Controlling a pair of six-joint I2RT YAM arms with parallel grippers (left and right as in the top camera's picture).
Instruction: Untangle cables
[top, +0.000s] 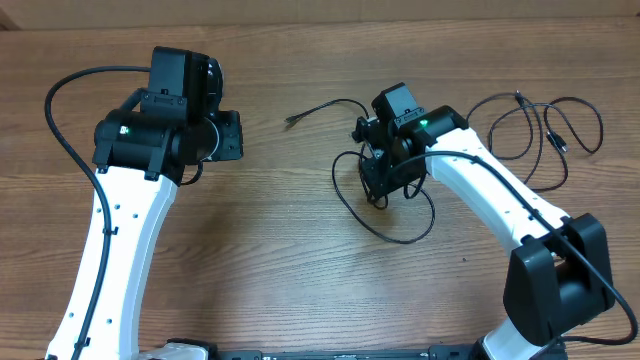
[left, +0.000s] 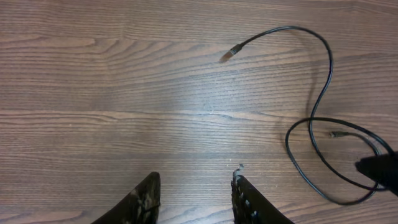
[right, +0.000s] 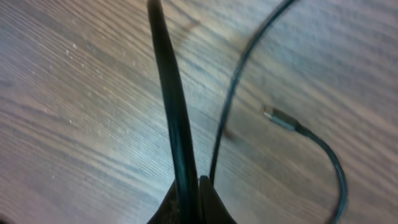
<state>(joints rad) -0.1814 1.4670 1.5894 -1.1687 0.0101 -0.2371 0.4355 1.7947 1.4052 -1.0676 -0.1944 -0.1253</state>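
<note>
1. Where the right hand (top: 376, 178) sits low over the middle of the wooden surface (top: 280, 260), the cables (top: 392, 240) loop around it, with one wide loop lying on the side nearer the robot.
2. In the right wrist view this hand's fingers (right: 173, 208) are pressed together. A black strand (right: 171, 93) rises from the seam between them, so it is pinched there.
3. A thinner strand (right: 230, 99) runs just beside the pinched one. A metal plug (right: 278, 118) lies on the wood near the fingertips but apart from them.
4. One cable end (top: 291, 121) trails away from the right hand toward the left arm and lies flat on the wood.
5. The left hand (left: 196, 199) has its fingers partly apart and holds nothing. That cable end (left: 230, 53) lies well ahead of it, and the nearest loop lies off toward the right arm.
6. A second cable (top: 546, 120) lies in loose loops at the far right of the surface, well apart from both hands.
</note>
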